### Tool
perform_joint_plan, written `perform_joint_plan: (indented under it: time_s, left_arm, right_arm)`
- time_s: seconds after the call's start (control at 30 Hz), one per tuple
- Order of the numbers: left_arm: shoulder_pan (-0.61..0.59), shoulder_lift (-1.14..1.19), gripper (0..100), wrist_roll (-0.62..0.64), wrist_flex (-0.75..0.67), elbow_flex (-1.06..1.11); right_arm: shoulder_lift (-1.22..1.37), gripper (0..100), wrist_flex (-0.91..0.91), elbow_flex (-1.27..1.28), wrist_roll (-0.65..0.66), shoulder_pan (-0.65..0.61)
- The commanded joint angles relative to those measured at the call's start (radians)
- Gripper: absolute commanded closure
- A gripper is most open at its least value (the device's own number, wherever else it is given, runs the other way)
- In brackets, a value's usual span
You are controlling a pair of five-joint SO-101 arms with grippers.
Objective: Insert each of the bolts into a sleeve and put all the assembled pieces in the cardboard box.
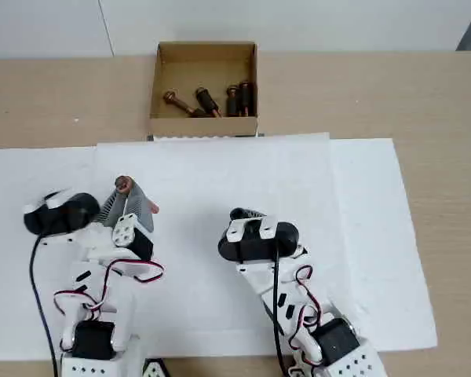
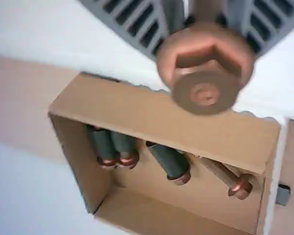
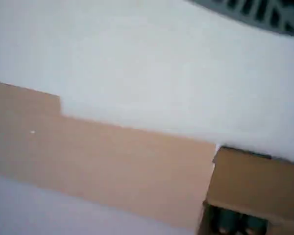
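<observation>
A wooden table is covered by a white mat, with the cardboard box set at the mat's far edge. A copper-headed bolt is clamped in the left gripper — held over the mat, short of the box. Four pieces lie inside the box. The right gripper is also placed short of the box — its state cannot be told.
</observation>
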Motion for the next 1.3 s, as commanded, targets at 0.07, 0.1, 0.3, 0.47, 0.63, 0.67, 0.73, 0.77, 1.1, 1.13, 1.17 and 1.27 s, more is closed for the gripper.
perform_joint_plan:
  time_s: [0.07,0.1,0.3,0.47,0.63,0.67,0.73,0.77,1.1,1.13,1.17,1.27]
  left_arm:
    - [0.054,-0.021,99,0.103,-0.035,-0.002]
    - [0.068,-0.021,99,0.115,-0.037,-0.002]
    - [0.130,-0.021,99,0.195,-0.161,-0.001]
    - [0.199,-0.021,99,0.196,-0.192,-0.001]
    - [0.284,-0.021,99,0.198,-0.189,-0.001]
    - [0.295,-0.021,99,0.196,-0.187,-0.001]
    - [0.308,-0.021,99,0.196,-0.186,-0.001]
    - [0.313,-0.021,99,0.196,-0.186,-0.001]
    - [0.362,-0.021,99,0.195,-0.186,-0.004]
    - [0.362,-0.021,99,0.195,-0.186,-0.004]
    - [0.362,-0.021,99,0.195,-0.186,-0.004]
    - [0.362,-0.021,99,0.193,-0.186,-0.005]
  right_arm:
    - [-0.008,99.5,-0.035,0.017,0.005,-0.030]
    - [-0.008,99.5,-0.033,0.017,0.005,-0.041]
    - [0.001,99.5,-0.030,0.018,0.006,-0.094]
    - [-0.004,99.5,0.018,0.018,0.006,-0.094]
    - [-0.007,99.5,0.030,0.018,0.006,-0.094]
    - [-0.007,99.5,0.030,0.018,0.006,-0.094]
    - [-0.007,99.5,0.030,0.018,0.017,-0.094]
    - [-0.007,99.5,0.030,0.018,0.031,-0.094]
    - [-0.007,99.5,0.030,0.018,0.055,-0.088]
    - [-0.007,99.5,0.030,0.018,0.055,-0.088]
    - [-0.007,99.5,0.030,0.018,0.057,-0.088]
    - [-0.007,99.5,0.028,0.018,0.110,-0.088]
